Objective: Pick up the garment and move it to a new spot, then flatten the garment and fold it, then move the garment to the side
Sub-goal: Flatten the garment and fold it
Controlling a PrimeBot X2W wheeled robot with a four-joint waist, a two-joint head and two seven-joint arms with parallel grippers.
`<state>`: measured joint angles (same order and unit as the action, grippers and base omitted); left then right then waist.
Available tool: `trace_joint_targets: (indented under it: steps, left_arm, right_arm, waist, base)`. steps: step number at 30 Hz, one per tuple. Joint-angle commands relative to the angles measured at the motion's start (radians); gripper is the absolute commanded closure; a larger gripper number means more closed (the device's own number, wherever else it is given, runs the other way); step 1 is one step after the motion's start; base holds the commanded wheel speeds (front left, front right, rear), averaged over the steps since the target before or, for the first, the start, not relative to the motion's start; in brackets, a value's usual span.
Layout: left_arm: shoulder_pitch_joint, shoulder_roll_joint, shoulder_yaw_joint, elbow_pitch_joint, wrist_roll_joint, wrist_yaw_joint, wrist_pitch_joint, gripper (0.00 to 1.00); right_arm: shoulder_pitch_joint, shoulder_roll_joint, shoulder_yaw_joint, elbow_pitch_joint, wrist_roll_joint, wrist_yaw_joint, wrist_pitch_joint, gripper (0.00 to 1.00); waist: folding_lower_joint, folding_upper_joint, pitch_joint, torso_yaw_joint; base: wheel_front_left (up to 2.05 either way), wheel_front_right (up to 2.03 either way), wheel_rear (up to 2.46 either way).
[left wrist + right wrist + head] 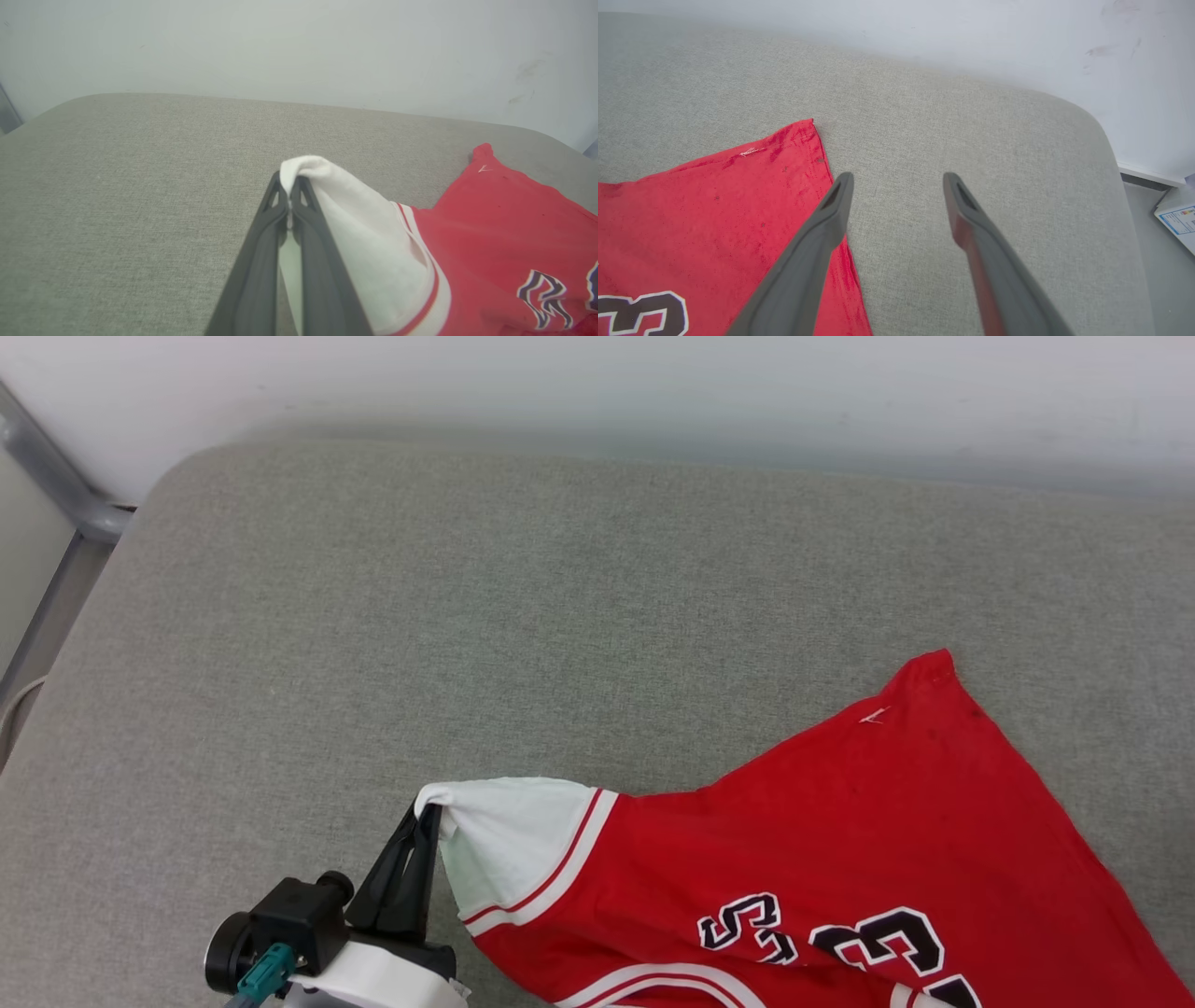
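Bright, even, diffuse light in all three views; no glare. Shadows soft, a faint one on the cushion (420, 616) under the garment (840, 821) edge. Head view sharp. Left wrist view: left gripper's fingers (257, 270) blurred toward the bottom (close to the lens), lettering smeared at right edge. Right wrist view: right gripper's fingers (808, 261) soft, one tinted red; cushion edge bowed.

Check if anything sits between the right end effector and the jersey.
Nothing visible does. The right end effector is open at the garment's red side edge, with bare grey cushion between its fingers. The left end effector is shut on the white sleeve.
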<state>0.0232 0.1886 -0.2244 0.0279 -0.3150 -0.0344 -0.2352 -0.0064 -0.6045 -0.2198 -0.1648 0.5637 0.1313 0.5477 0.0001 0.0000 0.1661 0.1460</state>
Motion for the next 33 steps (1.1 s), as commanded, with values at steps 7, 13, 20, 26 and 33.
trace_joint_targets:
  steps: [7,13,20,26,33]
  left_arm:
    - [-0.051,-0.015,-0.020,-0.017,0.010,-0.006,-0.008,1.00]
    - [-0.097,-0.029,-0.043,-0.024,0.017,-0.016,-0.015,1.00]
    - [-0.133,-0.051,-0.063,-0.018,0.021,-0.026,-0.025,1.00]
    - [-0.154,-0.066,-0.072,-0.007,0.022,-0.033,-0.028,1.00]
    - [-0.158,-0.074,-0.057,0.007,0.024,-0.035,-0.031,1.00]
  right_arm:
    - [-0.234,-0.084,0.237,0.023,0.007,-0.001,0.122,0.00]
    - [-0.425,-0.141,0.470,0.144,0.017,-0.001,0.283,0.00]
    - [-0.624,-0.134,0.652,0.325,-0.008,-0.001,0.322,0.00]
    - [-0.674,-0.124,0.758,0.499,-0.021,-0.001,0.297,0.00]
    - [-0.632,-0.120,0.878,0.596,0.056,-0.001,0.263,0.81]
  waist:
    - [-0.0001,0.0000,0.069,0.061]
    - [-0.0001,0.0000,0.124,0.109]
    - [-0.0001,0.0000,0.181,0.151]
    - [-0.0001,0.0000,0.214,0.180]
    - [-0.0001,0.0000,0.215,0.176]
  base:
    - [0.00,0.00,0.00]
    - [0.00,0.00,0.00]
    - [0.00,0.00,0.00]
    - [0.00,0.00,0.00]
    - [0.00,0.00,0.00]
